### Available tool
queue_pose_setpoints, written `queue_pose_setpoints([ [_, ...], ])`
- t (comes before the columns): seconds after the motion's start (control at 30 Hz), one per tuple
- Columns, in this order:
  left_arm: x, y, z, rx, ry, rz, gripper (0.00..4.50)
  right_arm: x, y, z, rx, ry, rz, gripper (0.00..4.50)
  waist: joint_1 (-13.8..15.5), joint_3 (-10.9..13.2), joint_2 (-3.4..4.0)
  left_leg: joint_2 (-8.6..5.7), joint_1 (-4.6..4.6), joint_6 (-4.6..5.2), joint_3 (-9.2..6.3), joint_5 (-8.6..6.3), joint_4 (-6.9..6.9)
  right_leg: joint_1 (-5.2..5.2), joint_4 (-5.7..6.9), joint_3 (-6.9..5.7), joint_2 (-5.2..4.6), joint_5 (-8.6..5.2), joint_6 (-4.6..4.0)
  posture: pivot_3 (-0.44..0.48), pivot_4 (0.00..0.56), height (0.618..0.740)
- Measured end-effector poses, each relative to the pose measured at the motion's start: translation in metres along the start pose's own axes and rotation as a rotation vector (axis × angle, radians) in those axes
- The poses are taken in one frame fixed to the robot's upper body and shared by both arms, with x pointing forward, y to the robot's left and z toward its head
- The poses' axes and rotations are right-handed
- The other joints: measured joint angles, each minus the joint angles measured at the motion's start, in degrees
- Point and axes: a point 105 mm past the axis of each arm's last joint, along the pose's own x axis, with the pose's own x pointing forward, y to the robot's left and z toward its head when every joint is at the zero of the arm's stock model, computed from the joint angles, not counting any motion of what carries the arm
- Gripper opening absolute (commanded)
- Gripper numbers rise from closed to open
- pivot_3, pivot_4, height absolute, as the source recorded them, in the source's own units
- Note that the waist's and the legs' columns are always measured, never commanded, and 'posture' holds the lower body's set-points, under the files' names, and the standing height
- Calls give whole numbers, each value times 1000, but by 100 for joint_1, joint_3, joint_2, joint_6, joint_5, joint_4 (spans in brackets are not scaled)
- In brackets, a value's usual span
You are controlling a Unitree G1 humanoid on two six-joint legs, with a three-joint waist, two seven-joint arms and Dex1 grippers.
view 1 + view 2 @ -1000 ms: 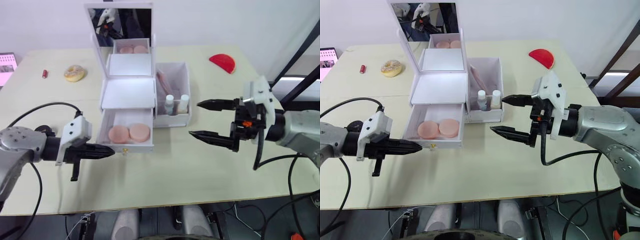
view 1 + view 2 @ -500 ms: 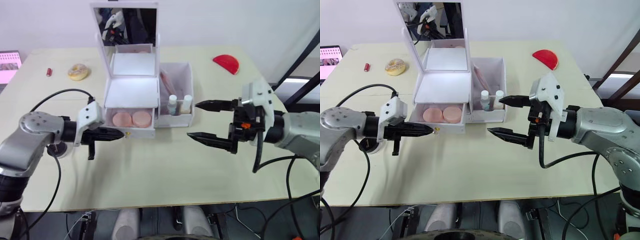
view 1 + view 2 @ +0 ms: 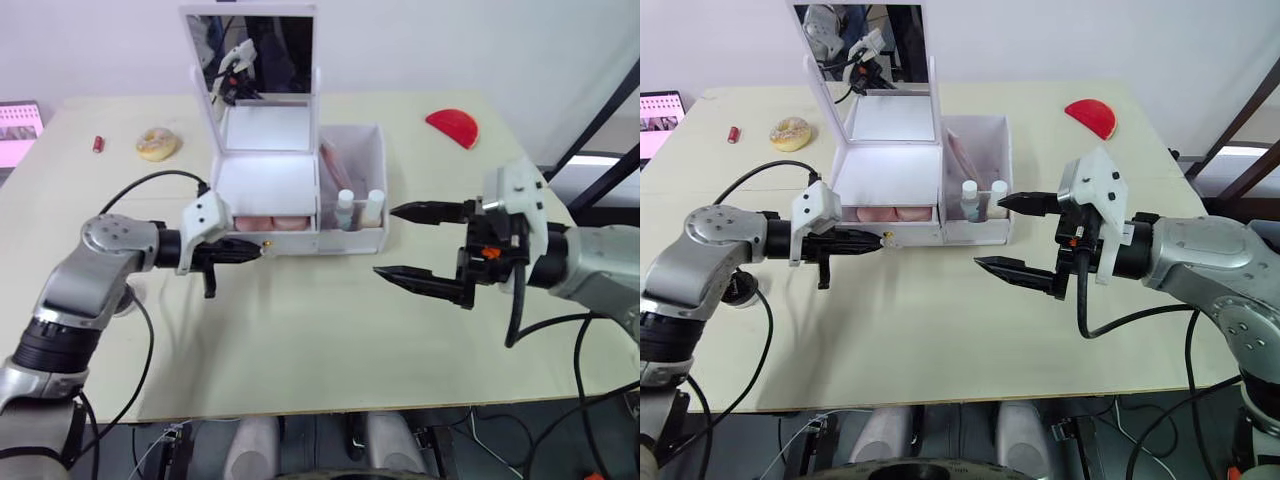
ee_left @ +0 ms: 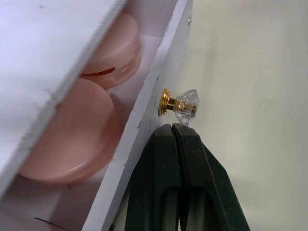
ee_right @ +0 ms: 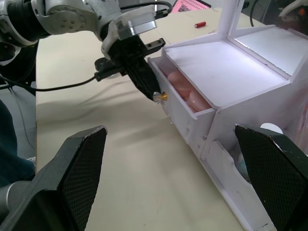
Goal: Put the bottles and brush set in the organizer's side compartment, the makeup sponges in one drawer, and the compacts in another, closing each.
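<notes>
Drawer (image 4: 144, 125) with 2 compacts (image 4: 72, 139), 2 bottles (image 3: 357, 207) alongside.

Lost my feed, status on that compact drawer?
Left gripper shut, tips against drawer front beside its knob. Right gripper open, idle. Drawer nearly shut, compacts inside. Nothing blocking.

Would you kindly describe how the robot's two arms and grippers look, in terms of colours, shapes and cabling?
Both arms are rounded silver-grey metal with black wrist sections and loose black cables looping off them. A white angular housing sits at each wrist. The left gripper and right gripper each have two long, tapered black fingers. The right wrist also carries a small orange part.
</notes>
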Motion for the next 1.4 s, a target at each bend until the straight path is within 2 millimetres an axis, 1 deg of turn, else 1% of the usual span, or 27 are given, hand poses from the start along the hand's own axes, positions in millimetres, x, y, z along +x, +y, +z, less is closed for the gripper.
queue_pose_setpoints([
  [0.07,1,5,0,9,3,26,38,0,1,0,-2,0,0,4500,-4,0,0,0,1,0,1,0,0,0,0,1,0,0,0,0,150,739],
  [0.33,7,14,2,21,-17,70,38,1,7,1,-4,-6,22,4500,-2,-1,-1,0,3,1,-2,1,8,5,3,0,0,-3,7,0,150,739],
  [0.77,17,16,1,33,-21,101,38,1,8,1,12,-3,28,4500,27,-1,0,-1,3,9,-6,7,16,14,4,0,0,-5,10,0,150,739],
  [1.0,16,15,1,16,-22,111,38,0,9,0,19,-3,31,4500,26,-1,0,-2,2,10,-7,8,16,15,4,0,0,-4,9,0,150,739],
  [1.07,14,12,2,-15,-34,111,38,0,9,-2,24,2,34,4500,3,-1,0,-2,1,10,-6,8,14,14,3,0,0,-4,9,0,150,739],
  [1.17,1,3,3,-63,-46,91,38,-3,7,-5,34,16,25,4500,-21,1,-3,-2,-3,11,-6,8,0,4,0,1,1,1,1,0,150,739],
  [1.3,-40,-9,5,-131,-53,82,38,-20,-8,-16,64,62,-49,4500,-38,2,0,-1,-4,12,-5,7,-13,-4,-1,3,4,-5,7,0,150,739],
  [1.4,-73,-15,-3,-212,-43,127,38,-36,-19,-26,85,95,-117,4500,-20,2,0,-1,-3,12,-5,6,-13,-3,-5,3,4,-7,5,0,150,739],
])
